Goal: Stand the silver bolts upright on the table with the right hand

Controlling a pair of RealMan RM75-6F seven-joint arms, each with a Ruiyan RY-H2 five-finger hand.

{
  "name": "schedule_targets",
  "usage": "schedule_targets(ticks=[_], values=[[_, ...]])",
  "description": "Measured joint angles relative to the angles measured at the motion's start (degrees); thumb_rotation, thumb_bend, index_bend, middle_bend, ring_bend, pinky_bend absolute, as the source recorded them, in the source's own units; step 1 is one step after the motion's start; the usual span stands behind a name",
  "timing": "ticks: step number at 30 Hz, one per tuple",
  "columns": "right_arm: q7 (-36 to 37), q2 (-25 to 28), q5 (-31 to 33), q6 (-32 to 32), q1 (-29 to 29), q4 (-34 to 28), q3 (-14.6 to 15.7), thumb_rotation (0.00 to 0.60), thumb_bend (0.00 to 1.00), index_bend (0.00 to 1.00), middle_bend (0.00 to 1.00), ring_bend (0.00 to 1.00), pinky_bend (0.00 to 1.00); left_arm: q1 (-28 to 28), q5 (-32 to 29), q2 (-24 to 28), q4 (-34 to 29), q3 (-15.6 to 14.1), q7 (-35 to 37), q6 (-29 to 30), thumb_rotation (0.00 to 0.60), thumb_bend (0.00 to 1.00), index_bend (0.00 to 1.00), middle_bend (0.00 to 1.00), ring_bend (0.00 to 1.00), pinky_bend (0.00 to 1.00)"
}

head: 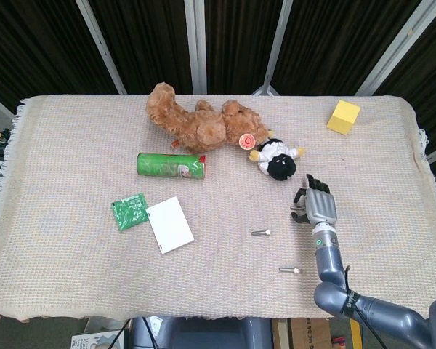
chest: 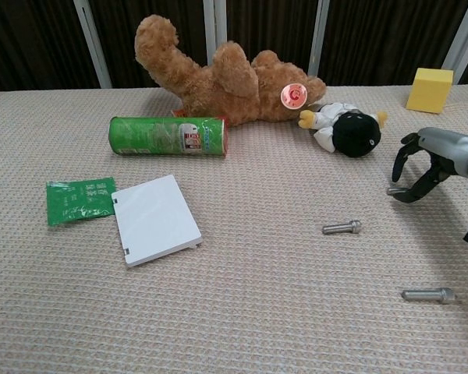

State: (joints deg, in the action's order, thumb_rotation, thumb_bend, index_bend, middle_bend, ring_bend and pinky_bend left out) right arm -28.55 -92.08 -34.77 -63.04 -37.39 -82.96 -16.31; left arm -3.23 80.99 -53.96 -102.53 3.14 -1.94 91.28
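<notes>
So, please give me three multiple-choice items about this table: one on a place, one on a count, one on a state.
1. Where is the yellow block?
A. far right corner of the table
B. beside the green can
C. under the white card

2. How many silver bolts show?
A. one
B. three
C. five

3. How do the two bolts away from the right hand lie?
A. upright
B. stacked
C. flat on their sides

Answers:
1 A: it sits alone near the far right edge.
2 B: the middle bolt, the near bolt and the far bolt at the hand's fingers.
3 C: both lie lengthwise on the cloth.
</notes>
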Motion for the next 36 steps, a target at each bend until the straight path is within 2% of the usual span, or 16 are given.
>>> schedule_targets(ticks=[10, 36], values=[[-0.6, -0.5, 1.0, 1.0, -0.5, 1.3, -0.1, 0.6, 0.36, 0.53, 0.03, 0.06, 0.09, 0.1, -0.3, -0.1, 0.0, 0.2, -0.3, -0.1, 0.6, 0.12, 0.09, 0.07, 0.03, 0.16], [-1.2, -0.4, 2.4, 2.8, -1.4, 2.0, 0.1, 0.6, 0.36, 0.55, 0.03, 0.06, 0.09, 0.1, -0.5, -0.4, -0.3, 0.3, -0.8, -0.1, 0.6, 0.12, 0.09, 0.07, 0.03, 0.17]])
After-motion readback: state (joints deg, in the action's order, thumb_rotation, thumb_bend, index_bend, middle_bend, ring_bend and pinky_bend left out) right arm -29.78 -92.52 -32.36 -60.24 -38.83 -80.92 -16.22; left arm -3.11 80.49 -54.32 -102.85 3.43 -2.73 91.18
